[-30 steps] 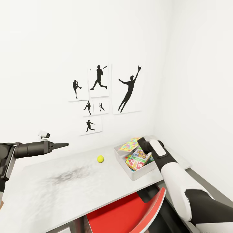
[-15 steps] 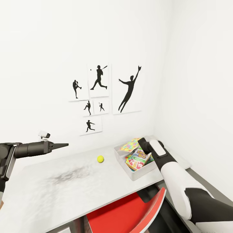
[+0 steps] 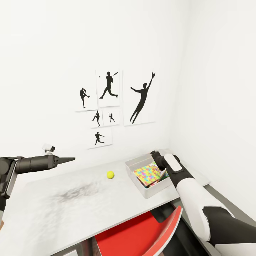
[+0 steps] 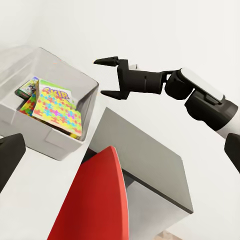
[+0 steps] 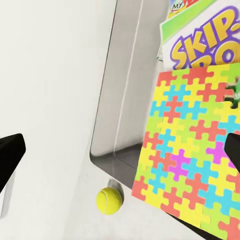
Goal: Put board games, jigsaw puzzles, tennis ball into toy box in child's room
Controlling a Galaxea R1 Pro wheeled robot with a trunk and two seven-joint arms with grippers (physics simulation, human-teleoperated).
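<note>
A: Where do we see the toy box (image 3: 137,180)?
B: It sits on the table (image 3: 71,209) toward its right end, near the corner of the white walls. In the head view a jigsaw puzzle (image 3: 150,174) lies on top of what is inside, tilted, with its bright pieces facing up.

A: And the board games?
B: In the right wrist view we read SKIP-BO on a game box (image 5: 200,42) under the puzzle (image 5: 187,165), which overlaps its lower part. In the left wrist view the edges of further printed boxes peek out from under the puzzle (image 4: 57,110), inside the bin (image 4: 55,142). We cannot tell how many lie there.

A: The tennis ball (image 3: 110,174)?
B: It rests on the bare table top, apart from the toy box, on its left side. The right wrist view shows the ball (image 5: 109,200) just outside the bin's wall (image 5: 122,100).

A: How does the right gripper (image 4: 111,78) stand?
B: It hovers above the far right part of the bin with its two fingers spread wide and nothing between them; the left wrist view shows that plainly.

A: The left gripper (image 3: 67,160)?
B: It is held out level above the left part of the table, well apart from the ball. Its dark fingers come to a narrow point and hold nothing.

A: Anything else?
B: A red chair (image 3: 137,234) is tucked under the table's front edge, and black baseball silhouettes (image 3: 113,103) hang on the wall.
</note>
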